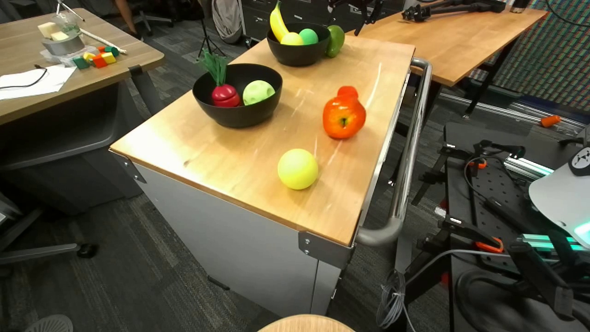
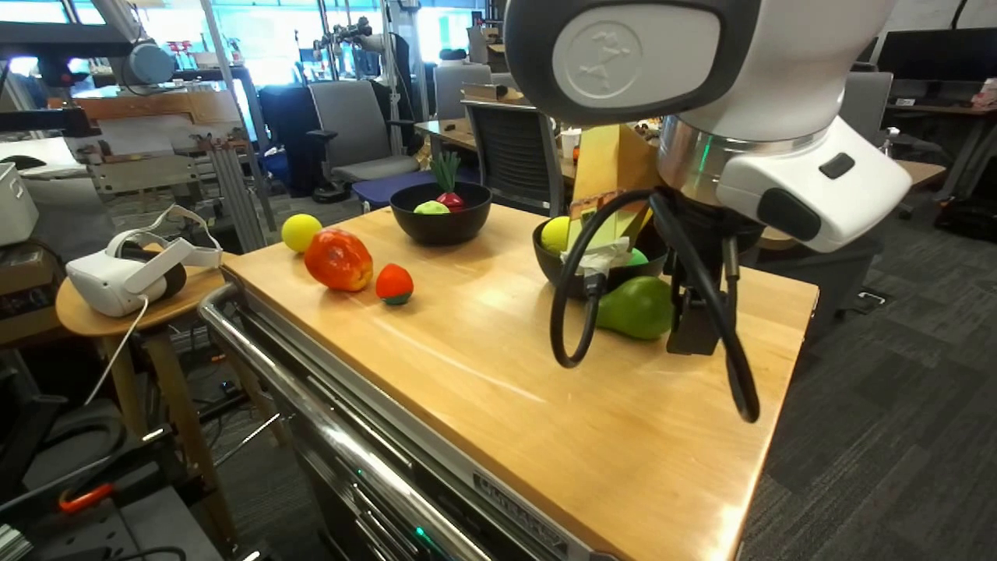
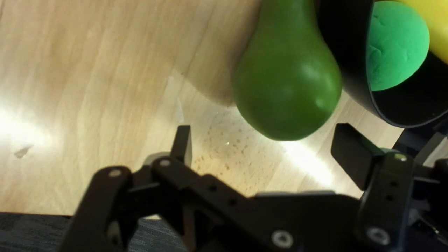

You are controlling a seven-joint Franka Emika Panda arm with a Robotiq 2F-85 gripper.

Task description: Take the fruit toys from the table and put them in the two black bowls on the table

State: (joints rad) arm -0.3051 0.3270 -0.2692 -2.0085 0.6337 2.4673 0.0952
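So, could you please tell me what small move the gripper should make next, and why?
I would probably ease the gripper toward the green pear-like toy until its jaws straddle it: in the wrist view they stand open, with the toy just beyond them, ungripped, on the table beside a black bowl, not in it.

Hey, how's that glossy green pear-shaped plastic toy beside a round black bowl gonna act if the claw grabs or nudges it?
The green pear-shaped toy may slip, as its smooth skin shines. It looks stiff, with no dents showing. Nudged, it'd probably curve as it rolls, one end being fatter.
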